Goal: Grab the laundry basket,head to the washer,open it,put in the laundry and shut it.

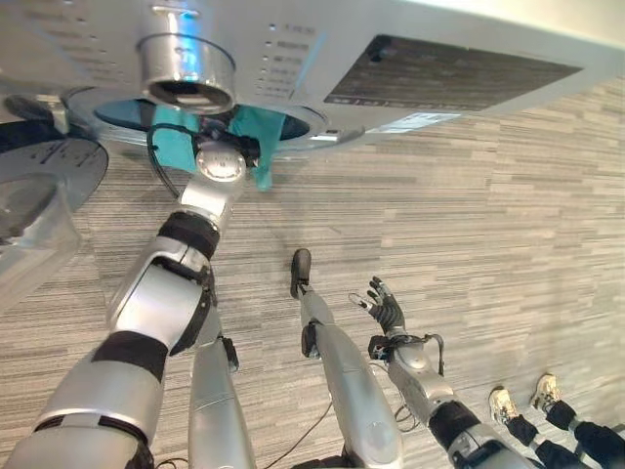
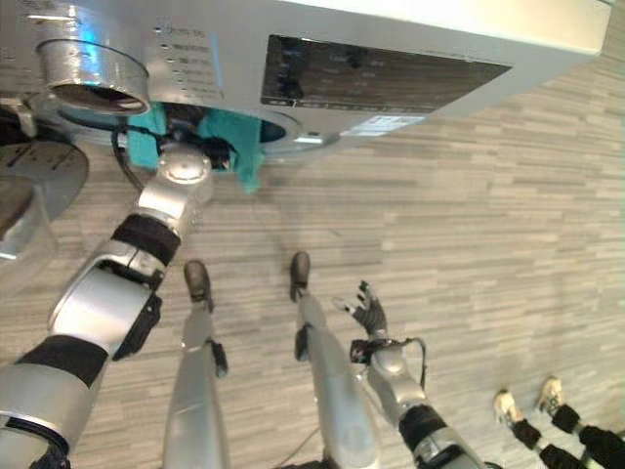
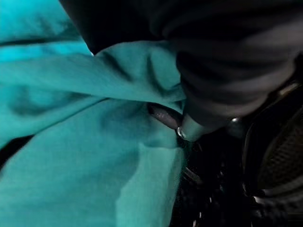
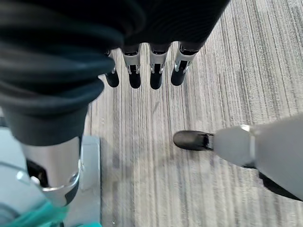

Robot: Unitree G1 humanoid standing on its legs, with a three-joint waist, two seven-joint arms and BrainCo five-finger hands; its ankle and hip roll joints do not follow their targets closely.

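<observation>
The washer [image 1: 459, 68] runs along the top of the eye views, its round opening [image 1: 117, 109] at the left. A teal cloth [image 1: 266, 137] lies half in that opening, with one end hanging out over the rim. My left hand [image 2: 217, 152] reaches into the opening at the cloth. In the left wrist view a dark fingertip [image 3: 164, 116] presses into a fold of the teal cloth [image 3: 71, 156], and the cloth wraps round it. Well above the floor, my right hand [image 1: 387, 309] hangs open with spread fingers [image 4: 156, 71] and holds nothing.
The washer's round glass door [image 1: 39, 186] stands swung open at the far left. A silver dial [image 1: 186, 61] and a dark control panel [image 1: 449, 73] sit on the washer's front. A person's white shoes [image 1: 520, 401] stand on the striped grey floor at lower right.
</observation>
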